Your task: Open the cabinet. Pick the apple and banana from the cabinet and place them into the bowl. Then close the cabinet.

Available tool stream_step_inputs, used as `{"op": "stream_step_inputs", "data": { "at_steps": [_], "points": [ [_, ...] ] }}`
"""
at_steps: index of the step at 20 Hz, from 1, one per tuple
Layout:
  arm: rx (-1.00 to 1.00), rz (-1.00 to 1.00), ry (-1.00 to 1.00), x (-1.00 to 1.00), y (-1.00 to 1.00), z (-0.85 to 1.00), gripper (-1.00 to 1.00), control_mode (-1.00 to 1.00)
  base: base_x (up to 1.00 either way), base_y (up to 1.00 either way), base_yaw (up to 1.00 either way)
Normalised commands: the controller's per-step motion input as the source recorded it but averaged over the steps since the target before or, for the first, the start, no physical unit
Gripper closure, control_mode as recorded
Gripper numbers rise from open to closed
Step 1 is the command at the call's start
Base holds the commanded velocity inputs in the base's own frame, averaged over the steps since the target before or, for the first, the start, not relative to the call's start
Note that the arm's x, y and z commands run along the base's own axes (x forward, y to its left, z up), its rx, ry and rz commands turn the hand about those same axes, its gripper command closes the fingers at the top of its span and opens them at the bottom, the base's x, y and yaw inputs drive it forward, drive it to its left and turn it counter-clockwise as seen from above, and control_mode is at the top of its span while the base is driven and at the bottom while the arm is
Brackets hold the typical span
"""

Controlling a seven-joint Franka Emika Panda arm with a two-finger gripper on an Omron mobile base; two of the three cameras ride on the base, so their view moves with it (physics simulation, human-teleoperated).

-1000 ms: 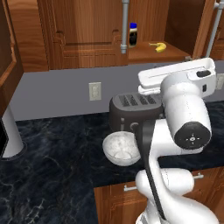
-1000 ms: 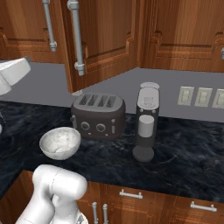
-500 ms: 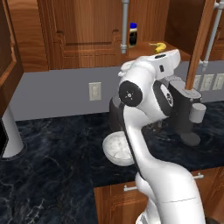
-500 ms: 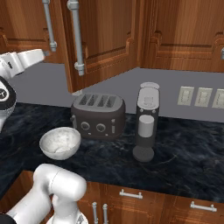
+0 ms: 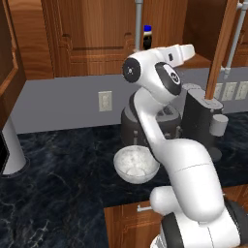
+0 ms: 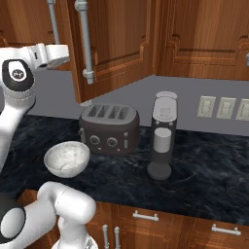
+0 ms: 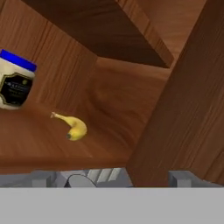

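The cabinet (image 6: 119,44) has its right door swung open, seen edge-on in the left base view as the cabinet door (image 5: 221,53). On its wooden shelf (image 7: 39,142) lies the small yellow banana (image 7: 73,127), a little ahead and left of my gripper (image 7: 112,177), which is open and empty. The hand is raised at the cabinet opening, gripper (image 5: 190,48) level with the shelf, gripper (image 6: 64,51) pointing inward. The apple is out of view. The marbled bowl (image 5: 136,164) sits on the counter below, in front of the toaster, bowl (image 6: 67,158).
A blue-lidded jar (image 7: 15,82) stands on the shelf left of the banana, jar (image 5: 147,36). The open door (image 7: 183,109) stands close on the hand's right. On the dark counter are a toaster (image 6: 109,129) and a coffee machine (image 6: 163,136).
The arm has swung up from over the counter and brought the hand to the open cabinet's shelf. The jaws have stayed open.
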Motion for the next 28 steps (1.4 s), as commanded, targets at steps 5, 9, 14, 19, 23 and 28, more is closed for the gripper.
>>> {"op": "stream_step_inputs", "data": {
  "at_steps": [5, 9, 14, 19, 23, 28],
  "points": [
    [0.09, 0.00, 0.00, 0.22, -0.76, -0.05, -1.00, -1.00, 0.00, 0.00, 0.00],
    [0.12, -0.01, 0.00, 0.00, -1.00, -0.12, -1.00, -1.00, 0.00, 0.00, 0.00],
    [0.14, -0.05, 0.00, -0.03, -1.00, -0.10, -1.00, -1.00, 0.00, 0.00, 0.00],
    [0.10, -0.05, 0.00, -0.09, -0.80, -0.04, -1.00, -1.00, 0.00, 0.00, 0.00],
    [-0.06, 0.09, -0.17, -0.36, 0.64, -0.13, -1.00, -1.00, 0.00, 0.00, 0.00],
    [-0.13, 0.37, -0.19, -0.38, 1.00, -0.07, -1.00, -1.00, 0.00, 0.00, 0.00]
  ]
}}
